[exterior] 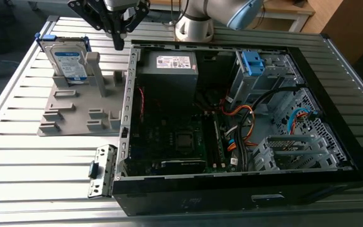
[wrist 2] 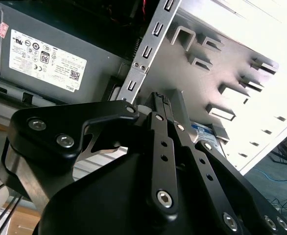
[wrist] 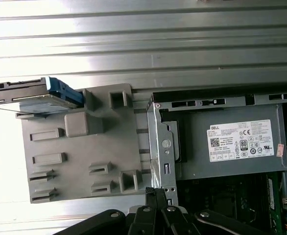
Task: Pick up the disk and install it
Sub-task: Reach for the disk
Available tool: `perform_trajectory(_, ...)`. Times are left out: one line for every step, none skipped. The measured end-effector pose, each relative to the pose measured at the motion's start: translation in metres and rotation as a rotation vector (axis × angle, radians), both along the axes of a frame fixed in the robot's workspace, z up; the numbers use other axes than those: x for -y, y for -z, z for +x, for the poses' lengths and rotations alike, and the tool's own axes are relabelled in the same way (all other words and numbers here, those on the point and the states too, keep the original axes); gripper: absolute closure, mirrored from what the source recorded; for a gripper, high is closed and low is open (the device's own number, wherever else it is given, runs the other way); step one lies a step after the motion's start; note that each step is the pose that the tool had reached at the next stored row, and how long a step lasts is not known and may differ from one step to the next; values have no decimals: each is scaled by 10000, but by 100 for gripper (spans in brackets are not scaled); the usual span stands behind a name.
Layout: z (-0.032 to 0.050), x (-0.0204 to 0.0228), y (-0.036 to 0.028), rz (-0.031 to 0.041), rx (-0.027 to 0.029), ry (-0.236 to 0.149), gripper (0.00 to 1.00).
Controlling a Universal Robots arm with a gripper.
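In the exterior view the light is bright and even, and the slatted metal table [exterior: 17,142] throws pale glare off its ribs from seven to ten o'clock. The open computer case [exterior: 358,151] is far darker inside. Its circuit board [exterior: 168,137] toward six o'clock is sunk in shadow, and its black front panel [exterior: 232,201] is nearly featureless. The gripper [exterior: 118,46] at eleven o'clock reads as a dark silhouette. In the second wrist view the table beyond the grey fixture [wrist 2: 202,83] burns out to plain white, while the black gripper body shows only small glints on its screws [wrist 2: 164,197]. In the first wrist view white glare swallows the table beside the disk [wrist: 31,95], and the power supply [wrist: 231,147] is evenly lit.
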State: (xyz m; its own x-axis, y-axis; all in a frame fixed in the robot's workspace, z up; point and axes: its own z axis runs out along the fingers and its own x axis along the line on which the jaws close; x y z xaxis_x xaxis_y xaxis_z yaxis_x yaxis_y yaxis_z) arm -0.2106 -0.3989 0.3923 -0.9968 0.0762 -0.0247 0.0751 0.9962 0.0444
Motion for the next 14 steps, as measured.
perform_trajectory(-11,0,0,0,0,0,89)
perform_trajectory(-21,0,0,0,0,0,89)
perform_trajectory(-32,0,0,0,0,-1,89)
perform_trajectory(-42,0,1,0,0,-1,89)
perform_trajectory(-52,0,1,0,0,0,89)
perform_trajectory(-63,0,1,0,0,-1,89)
perform_trajectory(-72,0,1,0,-1,0,89)
perform_trajectory(-82,0,2,0,0,0,89)
perform_trajectory(-91,0,2,0,0,0,89)
perform_trajectory(-100,0,3,0,0,0,89)
perform_trajectory(-110,0,3,0,0,0,89)
perform_trajectory(-120,0,3,0,0,1,89)
perform_trajectory(-129,0,4,0,0,0,89)
perform_trajectory(-138,0,4,0,0,0,89)
